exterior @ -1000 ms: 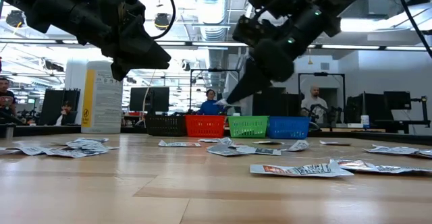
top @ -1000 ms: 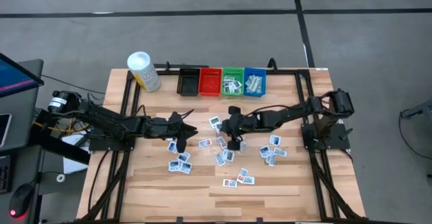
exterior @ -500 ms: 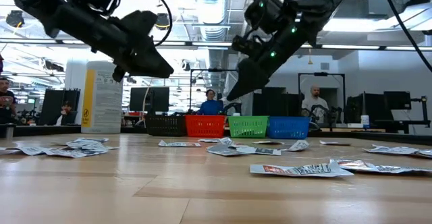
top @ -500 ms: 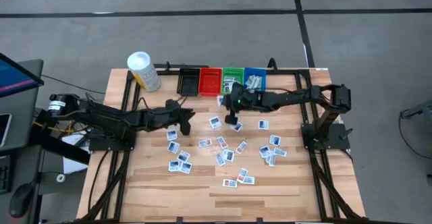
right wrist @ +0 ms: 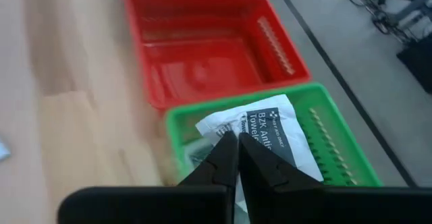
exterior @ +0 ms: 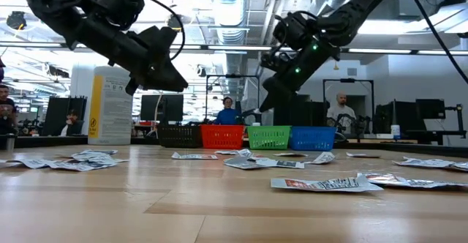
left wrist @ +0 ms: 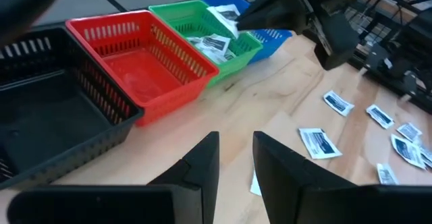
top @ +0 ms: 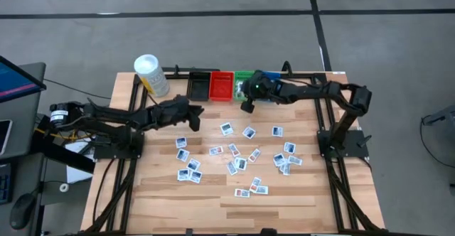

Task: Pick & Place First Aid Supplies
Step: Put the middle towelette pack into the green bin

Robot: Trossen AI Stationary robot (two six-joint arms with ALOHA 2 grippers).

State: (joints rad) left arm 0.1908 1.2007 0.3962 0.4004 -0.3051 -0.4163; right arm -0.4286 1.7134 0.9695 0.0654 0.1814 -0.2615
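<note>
My right gripper is shut on a white packet with dark print, over the green bin at the table's far edge. The green bin has a few packets lying in it. Several more packets lie flat on the wooden table's middle. My left gripper hovers open, with a narrow gap, in front of the black bin and the red bin. A bit of white shows low in that gap; whether it is held I cannot tell. My right gripper pinches the packet's near edge between its two fingertips. The fingers slant down from the table's right side. The packet sticks out ahead of the fingertips, lifted clear, above the green bin's inside.
The black, red, green and blue bins stand in a row at the far edge. A white bottle with a yellow strip on its label stands at the far left. People show in the room behind in the low view.
My right gripper has swung from over the table's middle toward the far edge, carrying the packet clear of the table to above the green bin. My left gripper has swung toward the far edge too, and now stands before the black and red bins.
</note>
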